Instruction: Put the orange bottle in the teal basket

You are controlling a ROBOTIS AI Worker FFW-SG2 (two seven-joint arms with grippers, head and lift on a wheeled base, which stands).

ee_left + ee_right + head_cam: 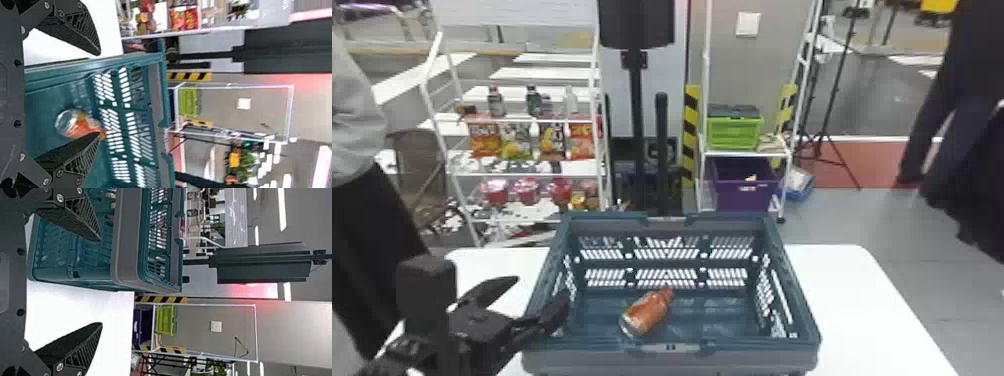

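Observation:
In the head view my left gripper (534, 300) stands open at the teal basket's left wall, one finger over the rim and the other outside it. The teal basket (794, 295) rests on the white table. The orange bottle (646, 312) lies on its side on the basket floor, clear of the fingers. In the left wrist view the open left gripper (100, 94) has the basket (43, 105) and the bottle (80, 126) beyond its fingers. In the right wrist view the right gripper (101, 282) is open and holds nothing, with the basket (129, 239) beyond it.
The white table (857, 300) extends on both sides of the basket. Behind it stand a rack with snack bags (484, 137) and bottles, and a shelf with a green crate (734, 132) and a purple bin (744, 187).

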